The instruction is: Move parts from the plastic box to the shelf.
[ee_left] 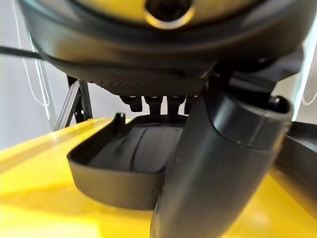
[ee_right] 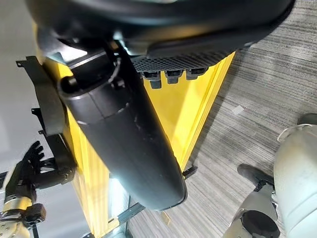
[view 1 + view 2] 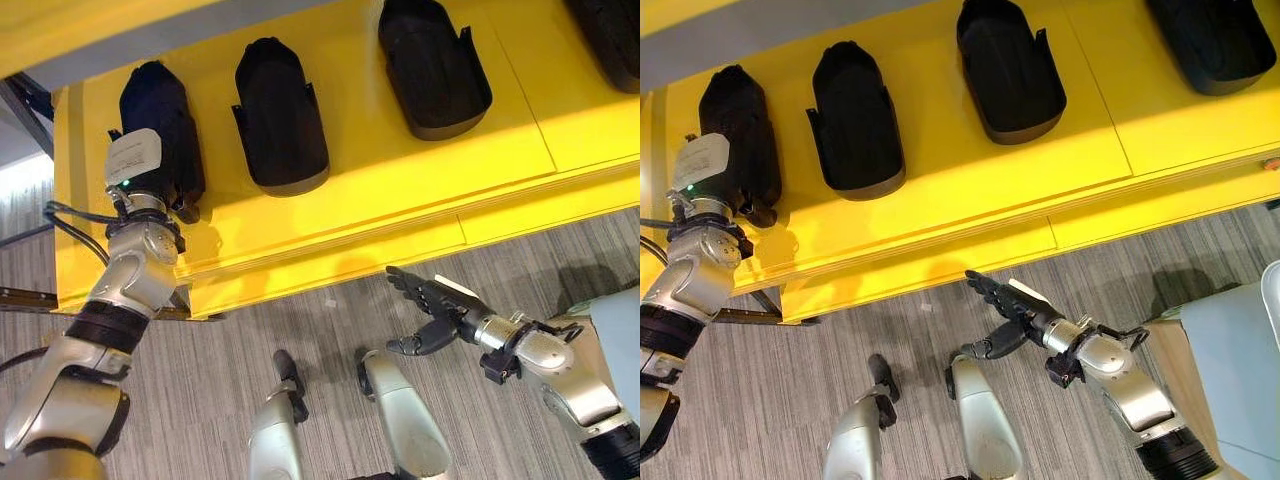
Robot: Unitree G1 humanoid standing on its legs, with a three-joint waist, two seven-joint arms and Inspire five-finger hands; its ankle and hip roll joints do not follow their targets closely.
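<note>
Left eye view: left hand (image 3: 160,180) hovers above the ten-o'clock black moulded plastic part (image 3: 160,115) on the yellow shelf (image 3: 420,180), its fingers spread. Right hand (image 3: 432,305) hovers at four o'clock, fingers (image 3: 405,282) spread, empty.

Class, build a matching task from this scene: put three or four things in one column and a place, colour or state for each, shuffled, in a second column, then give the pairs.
Things:
1. left hand
2. right hand
3. shelf
4. floor

Descriptions:
A. grey, striped carpet
B. yellow, carrying black parts
C. open, held over the floor
D. above the leftmost black part

Pairs: 1-D, 2-C, 3-B, 4-A
</note>
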